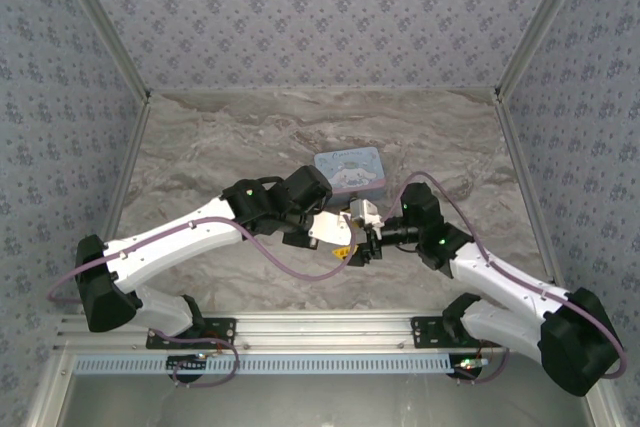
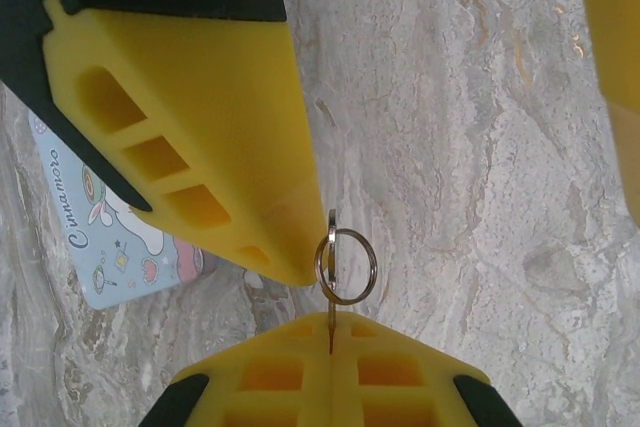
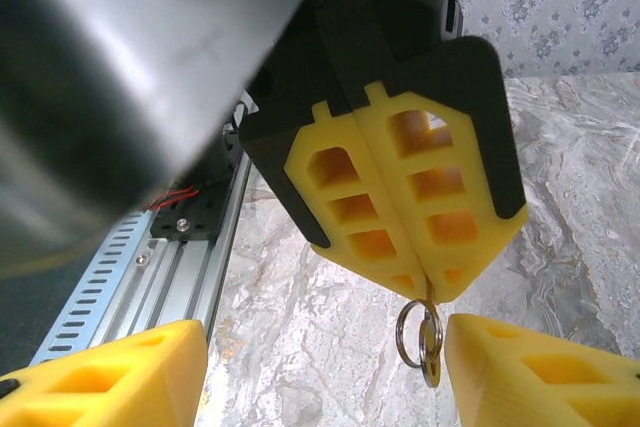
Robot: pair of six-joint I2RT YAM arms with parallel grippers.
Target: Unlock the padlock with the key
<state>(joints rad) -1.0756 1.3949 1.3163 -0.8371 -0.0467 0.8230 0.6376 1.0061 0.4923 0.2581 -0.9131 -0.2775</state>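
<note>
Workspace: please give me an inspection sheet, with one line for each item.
Surface: grey marbled table.
Job's things: key with ring, held; padlock not made out.
Clutter: light-blue cartoon tin beyond the grippers.
Grippers: left gripper shut on key; right gripper open, a finger either side of ring.
Cables: purple cables along both arms.
Surroundings: patterned walls; metal rail at near edge.

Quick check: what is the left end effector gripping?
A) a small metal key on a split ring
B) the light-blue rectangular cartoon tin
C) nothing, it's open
A: the left end effector is shut on the small metal key, its split ring dangling free.
</note>
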